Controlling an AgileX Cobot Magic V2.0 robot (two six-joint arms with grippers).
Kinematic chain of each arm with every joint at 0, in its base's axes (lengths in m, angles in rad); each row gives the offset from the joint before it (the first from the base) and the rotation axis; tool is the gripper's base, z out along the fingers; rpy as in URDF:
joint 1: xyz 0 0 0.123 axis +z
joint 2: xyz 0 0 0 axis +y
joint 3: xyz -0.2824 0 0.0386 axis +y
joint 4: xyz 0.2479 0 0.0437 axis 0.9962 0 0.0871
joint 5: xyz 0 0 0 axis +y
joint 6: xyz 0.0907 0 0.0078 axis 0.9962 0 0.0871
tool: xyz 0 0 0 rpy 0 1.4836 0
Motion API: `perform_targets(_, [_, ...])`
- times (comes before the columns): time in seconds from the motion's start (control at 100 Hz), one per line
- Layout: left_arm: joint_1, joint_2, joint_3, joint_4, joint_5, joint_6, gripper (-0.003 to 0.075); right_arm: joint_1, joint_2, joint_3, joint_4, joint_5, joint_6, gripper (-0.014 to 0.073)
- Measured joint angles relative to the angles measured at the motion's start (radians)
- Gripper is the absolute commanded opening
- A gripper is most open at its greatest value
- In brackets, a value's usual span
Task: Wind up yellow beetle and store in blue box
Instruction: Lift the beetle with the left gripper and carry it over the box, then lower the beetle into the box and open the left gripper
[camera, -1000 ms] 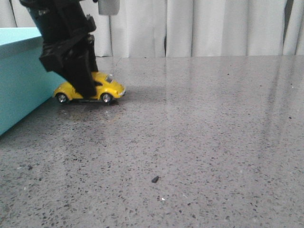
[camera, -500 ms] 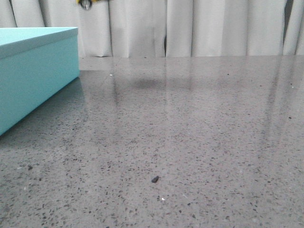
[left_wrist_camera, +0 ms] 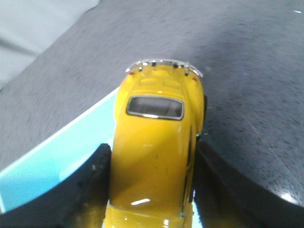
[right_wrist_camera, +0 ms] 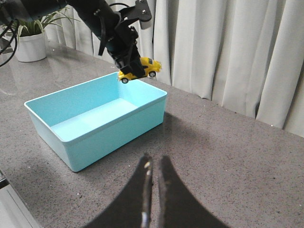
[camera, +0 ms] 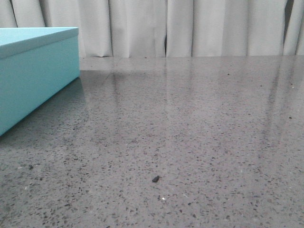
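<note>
Right wrist view: the left gripper (right_wrist_camera: 129,66) is holding the yellow beetle (right_wrist_camera: 139,69) in the air, over the far rim of the blue box (right_wrist_camera: 97,118), the car lying roughly level.
Left wrist view: the jaws are pinching the beetle by its two flanks, roof and rear window facing the camera; an edge of the box is showing under the car.
Front view: only the near right part of the box and the bare speckled table (camera: 199,142) are showing here; car and arm are both out of this frame.
Right gripper (right_wrist_camera: 153,176): hovering over the table near the box, its fingers pressed together on nothing.
Step in hand: storing, as I judge it; the car is being carried over the open box.
Next move: bringing the car further over the box floor, lowering it, then spreading the jaws; the rim needs clearing.
Change: a second ago the car was standing on the table beside the box with the gripper on it; half a second ago it was just leaving the top of the front frame; now it is gone from that view.
</note>
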Motion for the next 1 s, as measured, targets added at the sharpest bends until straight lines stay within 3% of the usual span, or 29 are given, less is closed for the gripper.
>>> perform_targets(0.23, [0.105,-0.021,0.065,-0.012,-0.002,-0.16,0.0137,0.0,0.0,0.0,0.016,0.0,0.002,-0.0044])
perform_targets(0.56, [0.21,-0.078,0.394,-0.039,-0.005,-0.217,0.0137,0.0,0.0,0.0,0.017,0.0,0.0,-0.0044])
perform_targets(1.0, [0.254,0.043,0.424,-0.089,-0.026,-0.238,0.0139,0.0,0.0,0.0,0.058,0.0,0.002,-0.0044])
